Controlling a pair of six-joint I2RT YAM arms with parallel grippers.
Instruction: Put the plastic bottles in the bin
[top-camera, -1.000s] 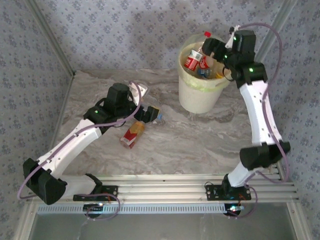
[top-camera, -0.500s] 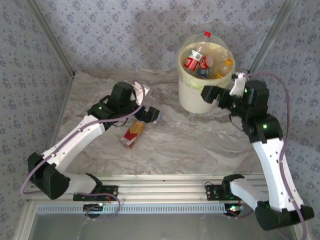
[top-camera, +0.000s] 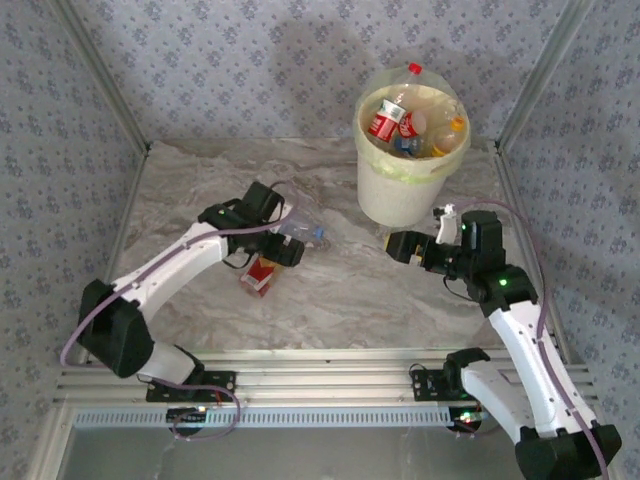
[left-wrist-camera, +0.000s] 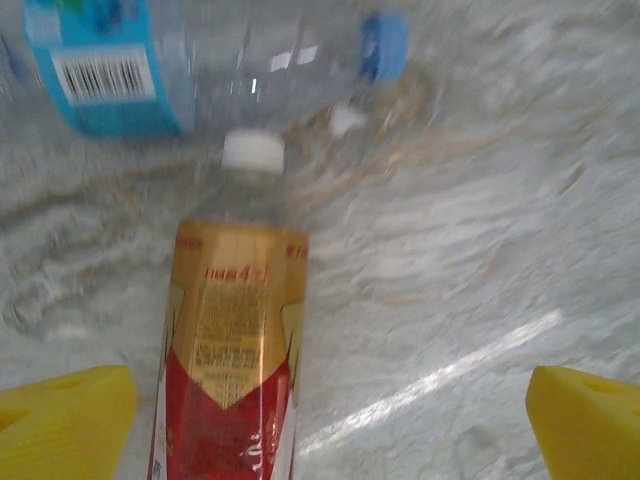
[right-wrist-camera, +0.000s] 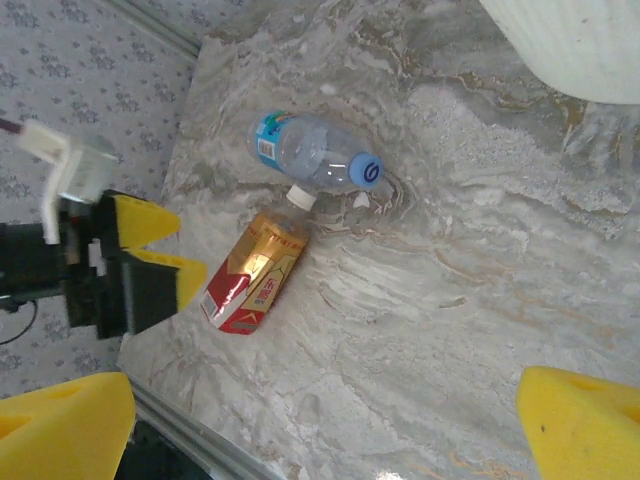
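Reaching forward from the near edge, the left arm (top-camera: 170, 270) is bending at the elbow and tilting its wrist down over the marble tabletop (top-camera: 400, 300). Its jaws are standing spread, nothing pinched. In the left wrist view the yellow pads (left-wrist-camera: 60, 425) are framing the red-and-gold bottle (left-wrist-camera: 235, 350), which is lying flat between them, closer to the left pad, its white cap pointing away. Whether a pad is touching it cannot be told.

The right arm (top-camera: 520, 330) is folding low at the near right, its wrist pointing left across the tabletop. Its jaws are also gaping wide and empty, well apart from both loose bottles.

Just beyond the white cap, the blue-labelled bottle (left-wrist-camera: 120, 70) is lying crosswise, its blue cap to the right. The right wrist view is giving the pair whole, side by side at an angle, with the left arm's yellow pads just beside the red-and-gold bottle's base.

Farther back, the bin (top-camera: 405, 195) is standing upright at the far right, holding several bottles (top-camera: 385, 120); the top view alone is looking inside.
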